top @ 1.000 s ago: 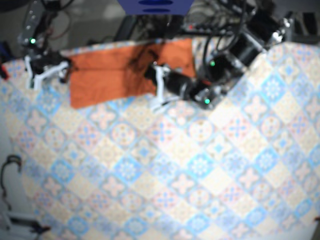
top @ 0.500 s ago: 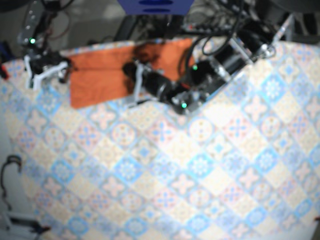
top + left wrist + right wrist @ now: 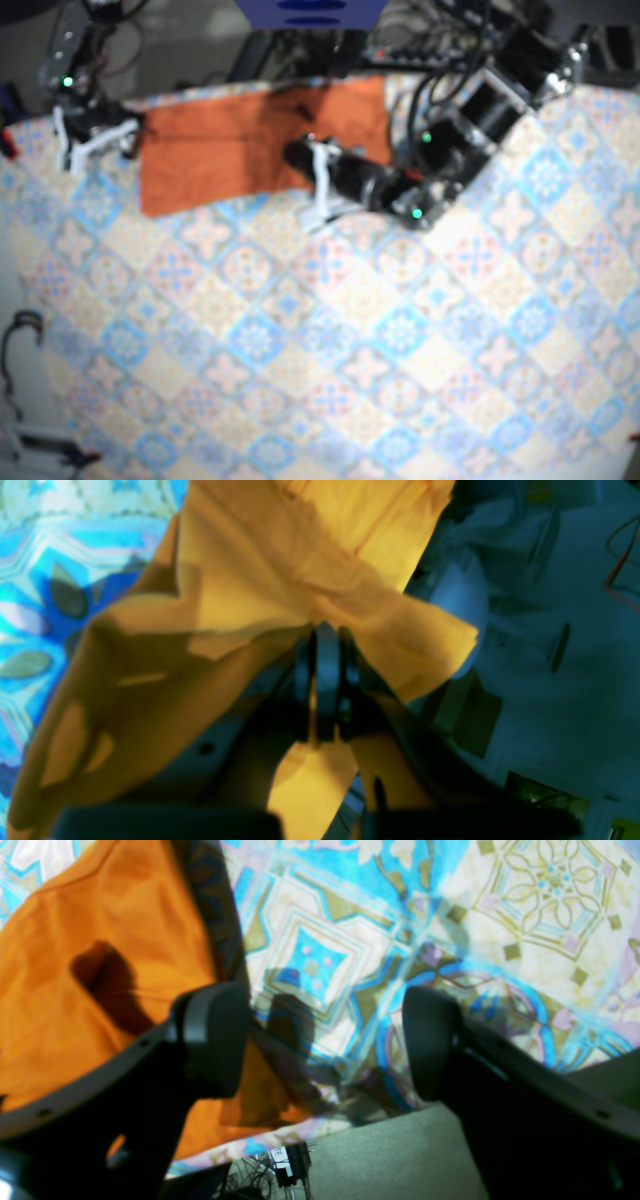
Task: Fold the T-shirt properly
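On the tile-patterned bench (image 3: 400,350), far edge: orange cotton T-shirt (image 3: 215,150), blurred; near corner hidden by black left arm (image 3: 370,185).
Left gripper (image 3: 325,645): jaws pinching shirt cloth.
Right gripper (image 3: 325,1040): jaws wide, empty, beside shirt.

The T-shirt (image 3: 220,150) lay on the surface (image 3: 400,350) along its far edge. The right claw (image 3: 97,143) sat just beside one short end; the left claw (image 3: 316,185) sat at the near edge, toward the opposite end.
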`<state>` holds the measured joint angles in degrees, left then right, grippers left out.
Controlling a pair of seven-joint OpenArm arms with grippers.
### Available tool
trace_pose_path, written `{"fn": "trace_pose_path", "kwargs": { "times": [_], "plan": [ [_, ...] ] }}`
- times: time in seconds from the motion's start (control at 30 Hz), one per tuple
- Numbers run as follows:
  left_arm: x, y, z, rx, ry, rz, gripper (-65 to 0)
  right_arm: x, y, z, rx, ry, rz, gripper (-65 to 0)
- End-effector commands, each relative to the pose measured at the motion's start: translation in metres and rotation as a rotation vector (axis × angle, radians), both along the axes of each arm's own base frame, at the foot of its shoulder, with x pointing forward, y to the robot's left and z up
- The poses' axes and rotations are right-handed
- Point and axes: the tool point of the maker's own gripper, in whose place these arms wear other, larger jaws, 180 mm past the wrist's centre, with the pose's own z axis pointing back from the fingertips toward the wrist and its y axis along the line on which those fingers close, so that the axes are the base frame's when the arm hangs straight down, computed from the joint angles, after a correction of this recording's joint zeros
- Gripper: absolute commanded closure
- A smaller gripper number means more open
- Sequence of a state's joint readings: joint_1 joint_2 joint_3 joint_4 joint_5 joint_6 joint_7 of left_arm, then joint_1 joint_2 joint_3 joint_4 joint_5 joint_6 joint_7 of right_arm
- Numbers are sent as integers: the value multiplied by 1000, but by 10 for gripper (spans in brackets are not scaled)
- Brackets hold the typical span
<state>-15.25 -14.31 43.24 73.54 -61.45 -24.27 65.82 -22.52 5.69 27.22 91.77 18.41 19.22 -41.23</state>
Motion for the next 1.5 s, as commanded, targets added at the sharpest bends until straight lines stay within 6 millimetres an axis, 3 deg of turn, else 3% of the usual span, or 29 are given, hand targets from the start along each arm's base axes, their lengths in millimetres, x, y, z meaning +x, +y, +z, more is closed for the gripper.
{"fn": "trace_pose_path", "kwargs": {
  "times": [0.0,0.07,0.27,0.47,0.57,0.7,0.87,1.07,1.17,1.37,1.47],
  "plan": [
    [9,-12,15,-52,-31,2,0,13,-5,12,-15,-53,3,-464],
    [7,-15,13,-49,-30,-6,0,13,-5,12,-15,-53,3,-464],
    [-30,-46,-1,6,-69,-171,0,13,-5,12,-15,-53,3,-464],
    [-42,-42,-12,44,-69,-196,0,12,-5,12,-15,-52,3,-464],
    [-40,-29,-16,66,-70,-189,0,12,-6,12,-16,-52,0,-464],
    [-35,-27,-15,68,-77,-183,0,12,-6,12,-15,-52,2,-464],
    [-17,-21,4,38,-125,-138,0,11,-2,11,-4,-46,14,-464],
    [-6,-5,8,31,-115,-91,0,0,11,3,52,37,184,-467],
    [3,6,9,38,-124,-56,0,12,16,11,144,-2,243,-468],
    [14,32,15,62,-161,-14,0,30,-25,31,279,-73,206,-475],
    [16,44,11,79,-156,7,0,33,-46,35,305,-47,224,-524]
  ]
}}
